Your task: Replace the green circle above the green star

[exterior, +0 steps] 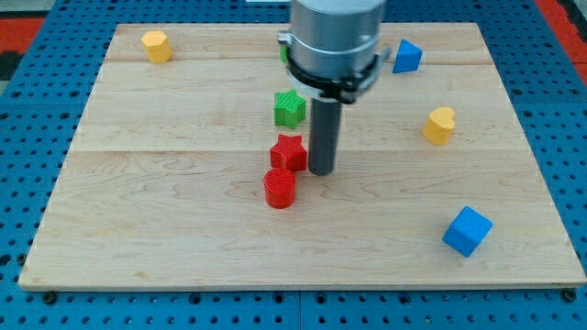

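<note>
Pushing well means finding the green circle [284,50], barely visible at frame top behind the arm, above the green star [289,108]. My tip [321,171] sits right of the red star [289,152]; no jaws here.

My tip [321,171] just beside red star [289,152]

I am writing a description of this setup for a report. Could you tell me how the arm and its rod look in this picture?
The arm's end is a wide, smooth grey cylinder, cut off by the view's top. A black ring-shaped clamp with a lighter edge circles its base. Below it hangs a straight dark grey rod, round and plain; my tip sits just right of the red star. No cables or markings are visible.
</note>
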### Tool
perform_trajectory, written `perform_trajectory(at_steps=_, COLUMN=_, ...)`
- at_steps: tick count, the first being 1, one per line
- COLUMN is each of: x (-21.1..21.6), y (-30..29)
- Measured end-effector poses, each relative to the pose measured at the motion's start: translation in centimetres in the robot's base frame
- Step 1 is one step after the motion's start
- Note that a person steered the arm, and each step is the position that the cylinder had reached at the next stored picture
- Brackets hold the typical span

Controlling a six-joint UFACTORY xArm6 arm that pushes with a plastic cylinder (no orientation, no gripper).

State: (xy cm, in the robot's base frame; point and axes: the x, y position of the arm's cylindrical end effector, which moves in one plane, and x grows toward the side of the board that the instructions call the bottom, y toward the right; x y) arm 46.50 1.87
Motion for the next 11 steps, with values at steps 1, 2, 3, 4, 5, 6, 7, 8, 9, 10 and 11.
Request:
perform_trajectory(at_steps=1, x=-1.1, y=-0.1)
perform_trajectory(at_steps=2, x=-3.2, y=6.0)
perform_trajectory(at_steps=3, x=-7.6, y=10.9)
perform_trajectory(at_steps=4, x=-13.4, y=12.7)
perform_trajectory(at_steps=5, x=-18.7, y=10.5)
perform_trajectory(at_steps=6, x=-22.7, y=6.9)
perform_trajectory(at_steps=7, x=-24.0, y=1.8)
perform_trajectory(at_steps=8, x=-25.9, y=-3.4)
perform_trajectory(at_steps=9, x=-25.0, y=-5.8)
perform_trajectory(at_steps=10, x=-20.5, y=-5.0)
perform_trajectory(at_steps=11, x=-20.4, y=-4.8)
